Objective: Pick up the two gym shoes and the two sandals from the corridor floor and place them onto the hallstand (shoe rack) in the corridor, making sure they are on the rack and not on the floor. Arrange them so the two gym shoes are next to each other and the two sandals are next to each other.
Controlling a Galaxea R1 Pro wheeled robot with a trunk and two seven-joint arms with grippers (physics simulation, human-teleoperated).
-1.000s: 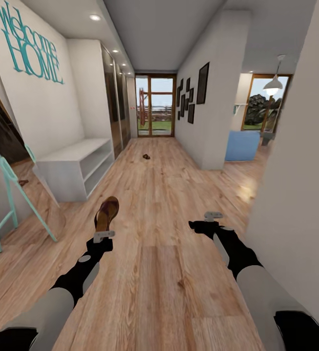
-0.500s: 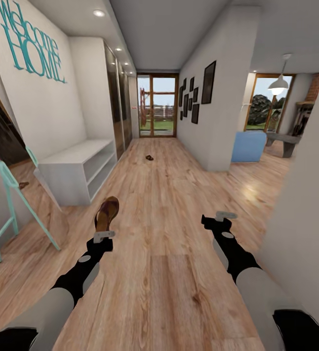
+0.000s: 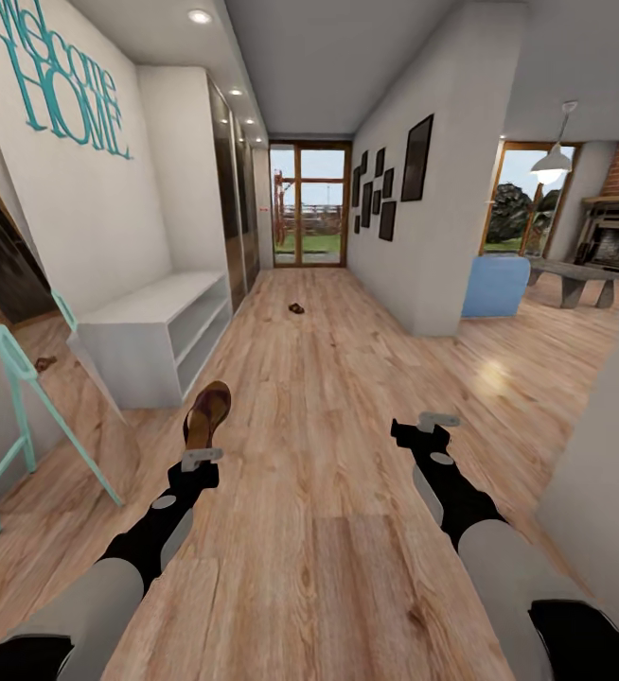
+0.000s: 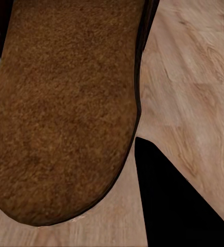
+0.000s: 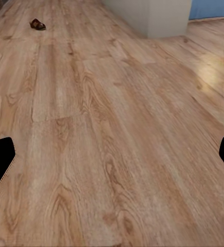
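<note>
Sandal (image 3: 206,413) sticks forward from the left tool (image 3: 201,458) gripping it; right tool (image 3: 439,420) gapes empty.

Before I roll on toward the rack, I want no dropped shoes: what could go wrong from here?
1. The brown leather-look sandal sticks out far beyond the left pincer, apparently held by one end; a jolt might tip it loose.
2. The low light-grey shoe rack stands beside a turquoise ladder frame; the left arm could clip it when swinging over.
3. The other small brown sandal lies far down the wood-plank floor, in the driving lane.
</note>
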